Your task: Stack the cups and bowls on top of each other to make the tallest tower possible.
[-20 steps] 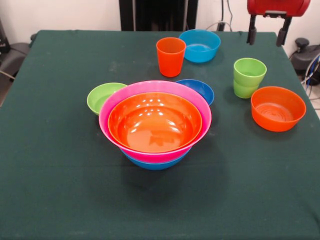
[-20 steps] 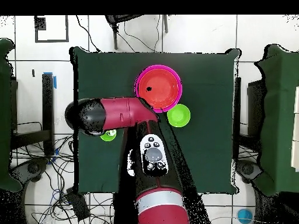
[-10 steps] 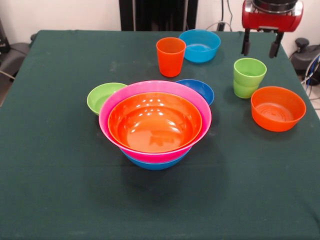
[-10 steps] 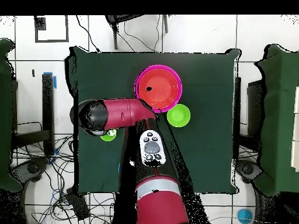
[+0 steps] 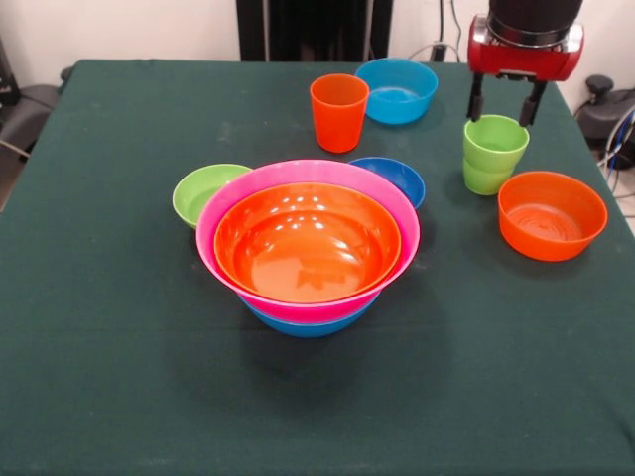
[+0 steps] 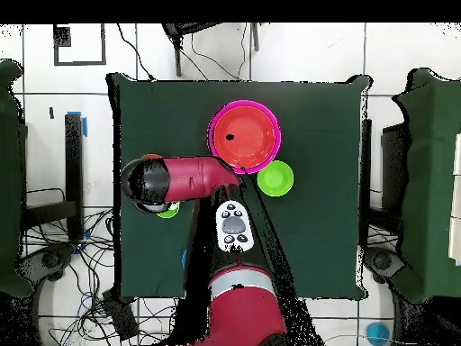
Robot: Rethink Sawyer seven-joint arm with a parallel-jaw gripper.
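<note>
The tower stands mid-table: an orange bowl inside a pink bowl on a blue bowl; from overhead the tower shows its pink rim and orange inside. One lime green cup stands upright at the right. My gripper hangs open just above and behind its rim, one finger on each side, holding nothing. An orange cup stands at the back. In the overhead view the arm hides the gripper, and only an edge of the green cup shows.
A small lime green bowl and a dark blue bowl sit against the tower's back sides. A light blue bowl is at the back, and a small orange bowl lies at the right near the table edge.
The gripper has moved left and come down in the front view, from off the far right corner to just over the green cup. No cup or bowl has moved.
</note>
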